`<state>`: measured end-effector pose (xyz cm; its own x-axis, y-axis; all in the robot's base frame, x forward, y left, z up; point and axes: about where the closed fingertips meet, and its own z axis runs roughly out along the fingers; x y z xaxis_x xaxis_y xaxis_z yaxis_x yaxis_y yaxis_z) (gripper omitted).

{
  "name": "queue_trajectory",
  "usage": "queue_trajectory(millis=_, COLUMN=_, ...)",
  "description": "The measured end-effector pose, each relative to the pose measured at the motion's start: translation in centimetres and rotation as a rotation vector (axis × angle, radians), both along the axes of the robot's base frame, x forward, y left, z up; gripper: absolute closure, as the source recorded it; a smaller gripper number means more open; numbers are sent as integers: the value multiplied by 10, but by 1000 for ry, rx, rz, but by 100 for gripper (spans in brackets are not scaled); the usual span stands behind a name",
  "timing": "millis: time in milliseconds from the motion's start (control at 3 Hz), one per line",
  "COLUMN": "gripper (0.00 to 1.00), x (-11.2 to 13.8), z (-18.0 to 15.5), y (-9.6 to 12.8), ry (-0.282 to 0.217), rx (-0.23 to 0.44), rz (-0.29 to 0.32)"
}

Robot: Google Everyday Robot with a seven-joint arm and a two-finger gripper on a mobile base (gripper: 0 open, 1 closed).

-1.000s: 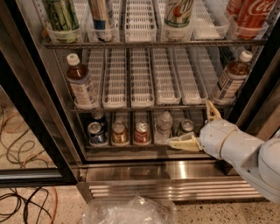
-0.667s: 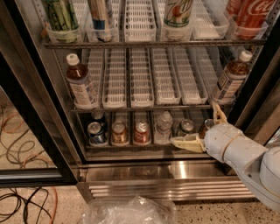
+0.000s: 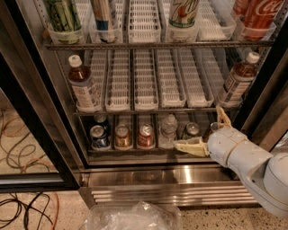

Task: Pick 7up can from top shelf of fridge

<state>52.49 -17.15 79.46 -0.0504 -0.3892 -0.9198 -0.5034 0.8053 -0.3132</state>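
The pick is barely begun: the gripper (image 3: 198, 127) gapes empty at the lowest rack (image 3: 135, 152), the 7up can (image 3: 183, 15) standing well above its jaws on the top shelf (image 3: 148, 45).

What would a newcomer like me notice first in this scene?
Probably the bulky white robot arm at lower right, its hand open in front of the small cans on the bottom rack of the fridge. Next, the top shelf, where a white 7up can stands right of centre and a red cola can stands at the far right.
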Motion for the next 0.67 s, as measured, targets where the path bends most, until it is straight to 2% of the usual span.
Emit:
queue_trajectory(millis=333, gripper=0, x=-6, z=-13, y=-20, ry=-50, rx=33, rz=-77)
queue_trajectory(millis=667, gripper=0, x=-26, z=-20, y=-55, ry=-158, rx=4, rz=-224)
